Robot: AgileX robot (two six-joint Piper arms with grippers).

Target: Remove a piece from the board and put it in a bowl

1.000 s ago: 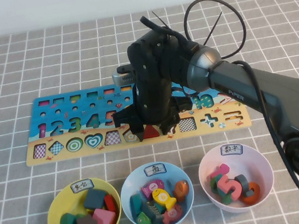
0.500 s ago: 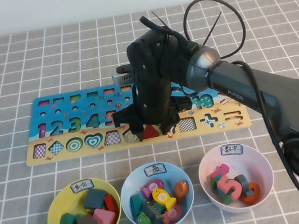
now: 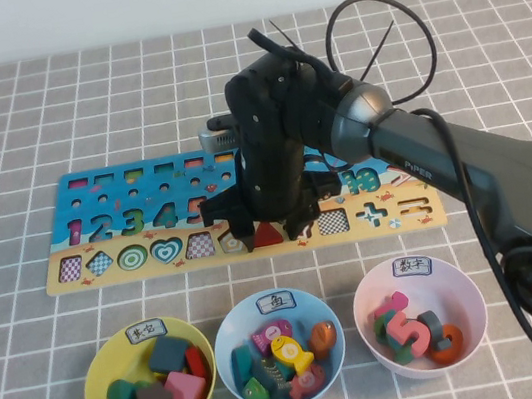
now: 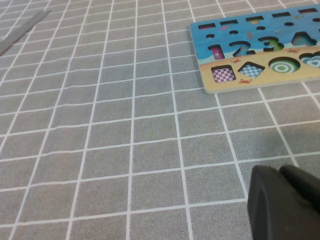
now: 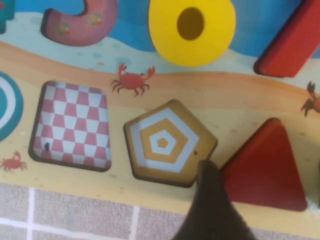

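Observation:
The piece, a red wooden triangle (image 3: 268, 232), lies in its slot in the tan strip of the board (image 3: 106, 275). My right gripper (image 3: 269, 229) is down over it, open, with one finger on each side of the triangle. The right wrist view shows the triangle (image 5: 267, 165) with one dark finger (image 5: 210, 205) close beside its corner; the other finger is out of frame. The yellow bowl (image 3: 94, 368), with several blocks in it, stands at the front left. My left gripper (image 4: 280, 174) is shut and hovers over bare cloth left of the board (image 4: 210, 87).
A light-blue bowl (image 3: 228, 329) and a white-pink bowl (image 3: 363, 300), both holding pieces, stand in front of the board. The right arm (image 3: 462, 158) reaches in from the right over the board's right half. Grey checked cloth covers the table.
The right gripper has stayed in place around the red triangle. The triangle stays in its slot and nothing has moved.

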